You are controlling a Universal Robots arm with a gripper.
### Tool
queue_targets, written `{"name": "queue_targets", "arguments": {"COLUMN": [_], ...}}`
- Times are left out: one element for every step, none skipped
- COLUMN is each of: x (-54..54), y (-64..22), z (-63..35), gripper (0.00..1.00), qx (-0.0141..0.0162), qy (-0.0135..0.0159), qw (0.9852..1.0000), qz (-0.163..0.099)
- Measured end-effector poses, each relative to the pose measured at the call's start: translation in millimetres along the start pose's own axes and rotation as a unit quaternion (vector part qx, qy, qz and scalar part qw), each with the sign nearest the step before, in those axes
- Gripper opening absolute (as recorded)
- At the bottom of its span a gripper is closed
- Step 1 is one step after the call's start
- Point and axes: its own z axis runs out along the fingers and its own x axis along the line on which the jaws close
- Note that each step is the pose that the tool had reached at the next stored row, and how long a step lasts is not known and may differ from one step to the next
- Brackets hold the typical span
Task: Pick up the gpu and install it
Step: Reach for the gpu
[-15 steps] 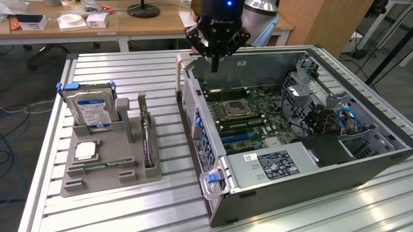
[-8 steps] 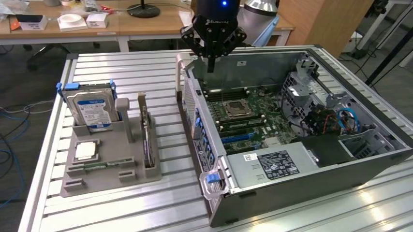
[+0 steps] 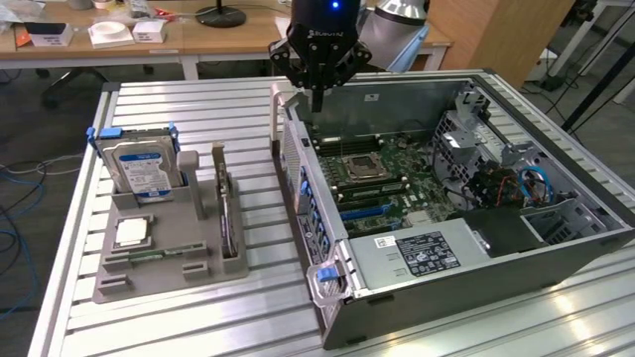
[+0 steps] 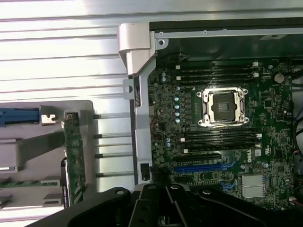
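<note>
The tool (image 3: 317,103) hangs above the far rear corner of the open computer case (image 3: 476,275). Its fingers are pressed together and hold nothing. The gpu (image 3: 226,216) is not yet lifted. It stands on its long edge in a slot of the grey holder (image 3: 169,279) on the bench (image 3: 198,100), just beside the case and near the hard drive (image 3: 142,169).

The step in hand appears to be the reach for the card. To do it well, the fingers likely need to spread wide before the tool comes down, since closed tips would strike the card's upper edge. The card is thin, so the fingers should sit on its two flat faces, squarely in line with its length. A grip near the middle of the upper edge would probably keep it from tipping. The holder's walls stand close on either side, so a straight vertical approach seems safest. The hold should be firm, but gentle on the cooler face. The motherboard (image 3: 397,175) lies open in the case, with a blue slot (image 4: 199,168) showing free.
</note>
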Motion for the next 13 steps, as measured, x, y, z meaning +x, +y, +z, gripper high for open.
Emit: {"name": "queue_targets", "arguments": {"x": [1.3, 2.6, 3.8, 5.0, 6.2, 7.4, 8.8, 10.0, 11.2, 12.4, 13.6, 14.8, 16.0], "y": [-0.1, -0.2, -0.3, -0.4, -0.5, -0.6, -0.7, -0.8, -0.9, -1.0, -1.1, -1.2, -1.3], "z": [0.0, -0.1, -0.1, -0.1, -0.1, -0.1, -0.2, -0.2, -0.2, -0.2, -0.3, -0.3, -0.3], "gripper": [0.11, 0.11, 0.11, 0.11, 0.11, 0.11, 0.11, 0.11, 0.11, 0.11, 0.11, 0.11, 0.11], "qx": [0.0000, 0.0000, 0.0000, 0.0000, 0.0000, 0.0000, 0.0000, 0.0000, 0.0000, 0.0000, 0.0000, 0.0000, 0.0000], "qy": [0.0000, 0.0000, 0.0000, 0.0000, 0.0000, 0.0000, 0.0000, 0.0000, 0.0000, 0.0000, 0.0000, 0.0000, 0.0000], "qw": [1.0000, 1.0000, 1.0000, 1.0000, 1.0000, 1.0000, 1.0000, 1.0000, 1.0000, 1.0000, 1.0000, 1.0000, 1.0000], "qz": [0.000, 0.000, 0.000, 0.000, 0.000, 0.000, 0.000, 0.000, 0.000, 0.000, 0.000, 0.000, 0.000]}}
